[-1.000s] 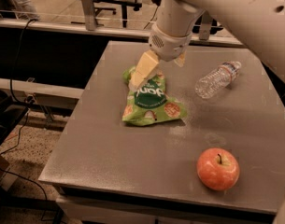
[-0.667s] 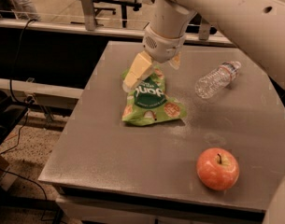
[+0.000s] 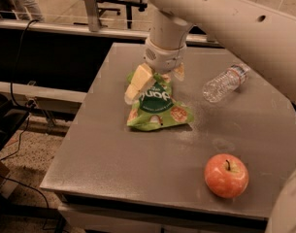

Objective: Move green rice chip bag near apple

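Since the earlier frame the gripper (image 3: 158,79) has sunk over the green rice chip bag (image 3: 158,111), hiding its top edge; fingers (image 3: 138,84) spread astride it. The arm (image 3: 225,18), cropped, enters from 1 o'clock. The bag lies mid-table (image 3: 113,178), the apple (image 3: 226,175) well apart at 5 o'clock

With my gripper (image 3: 155,85) low over the far middle of the grey table (image 3: 138,164), I see a clear plastic bottle (image 3: 224,83) lying on its side to the right, a black cable (image 3: 17,57) hanging at left, and chair legs (image 3: 119,3) beyond.
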You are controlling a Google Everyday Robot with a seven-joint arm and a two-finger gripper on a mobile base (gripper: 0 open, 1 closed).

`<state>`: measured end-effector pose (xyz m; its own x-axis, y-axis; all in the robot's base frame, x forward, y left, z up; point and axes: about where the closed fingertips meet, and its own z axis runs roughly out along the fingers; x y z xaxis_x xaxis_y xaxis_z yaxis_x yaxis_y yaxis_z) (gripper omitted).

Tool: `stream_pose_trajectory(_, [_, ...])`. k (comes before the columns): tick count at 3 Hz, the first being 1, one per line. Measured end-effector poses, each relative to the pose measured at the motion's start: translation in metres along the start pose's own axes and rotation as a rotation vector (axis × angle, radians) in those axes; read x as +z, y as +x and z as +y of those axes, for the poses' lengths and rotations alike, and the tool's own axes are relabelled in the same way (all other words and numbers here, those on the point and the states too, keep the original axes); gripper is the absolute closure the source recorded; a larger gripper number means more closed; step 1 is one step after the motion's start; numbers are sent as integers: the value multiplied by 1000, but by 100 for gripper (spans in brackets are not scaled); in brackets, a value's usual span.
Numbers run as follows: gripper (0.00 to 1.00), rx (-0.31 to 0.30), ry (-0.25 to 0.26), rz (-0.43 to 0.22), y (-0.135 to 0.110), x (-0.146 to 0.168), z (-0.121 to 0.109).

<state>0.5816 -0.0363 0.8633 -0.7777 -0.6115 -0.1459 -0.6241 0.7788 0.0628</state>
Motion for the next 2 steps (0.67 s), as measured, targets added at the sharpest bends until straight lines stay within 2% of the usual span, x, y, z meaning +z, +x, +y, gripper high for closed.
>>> stream_pose_trajectory(1, [4, 5, 27, 41, 5, 6, -1])
stream_pose_trajectory(2, [26, -3, 36, 61, 5, 7, 1])
